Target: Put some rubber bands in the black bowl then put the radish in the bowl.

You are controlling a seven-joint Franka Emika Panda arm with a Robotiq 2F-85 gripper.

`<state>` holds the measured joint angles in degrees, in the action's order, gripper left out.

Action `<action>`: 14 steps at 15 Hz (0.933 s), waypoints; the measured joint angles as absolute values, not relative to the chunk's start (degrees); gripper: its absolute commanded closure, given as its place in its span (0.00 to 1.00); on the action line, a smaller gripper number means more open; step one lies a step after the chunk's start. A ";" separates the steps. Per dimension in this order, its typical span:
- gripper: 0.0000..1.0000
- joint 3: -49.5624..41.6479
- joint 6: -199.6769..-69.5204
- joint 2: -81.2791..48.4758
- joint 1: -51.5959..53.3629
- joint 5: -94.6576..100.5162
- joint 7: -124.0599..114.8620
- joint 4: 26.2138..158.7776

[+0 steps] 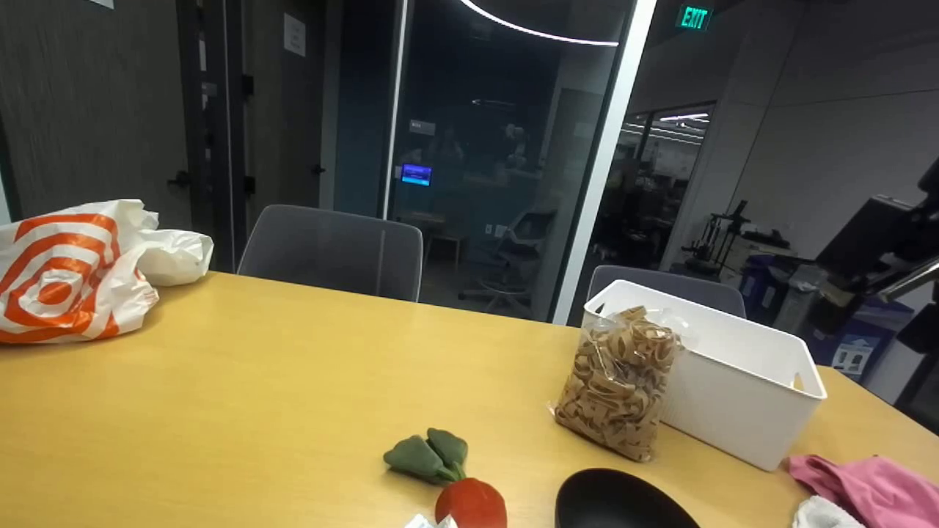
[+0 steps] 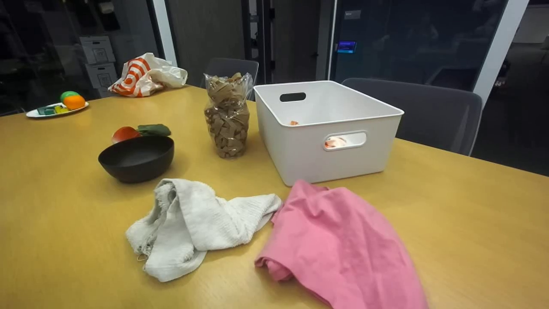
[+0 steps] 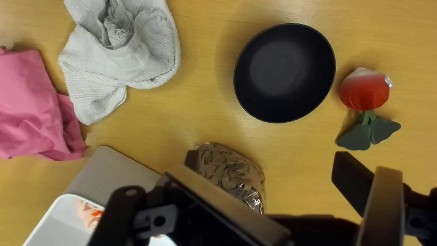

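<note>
Looks like step one tbh, rubber bands (image 3: 234,169) at lower center of the wrist view: hand (image 3: 266,162) spread wide, gotta dip and pinch some next.

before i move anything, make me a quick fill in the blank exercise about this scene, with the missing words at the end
1. In the wrist view, the round black bowl lies between the crumpled white cloth and the red, green-leaved ____.
2. The clear plastic bag of tan rubber bands stands beside the rectangular plastic bin, whose colour is ____.
3. The number of rubber bands inside the bowl is ____.
4. The black gripper is ____ rather than shut.

Missing words: radish; white; zero; open.
</note>
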<state>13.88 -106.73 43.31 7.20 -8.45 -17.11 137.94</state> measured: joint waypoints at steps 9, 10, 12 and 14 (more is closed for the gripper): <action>0.00 13.88 -107.04 43.29 7.20 -8.45 -17.11 138.01; 0.00 13.90 -107.53 43.25 7.20 -8.46 -17.11 138.13; 0.00 13.98 -109.03 42.90 7.22 -8.53 -17.11 138.42; 0.00 14.39 -111.19 42.07 7.32 -8.53 -16.94 138.62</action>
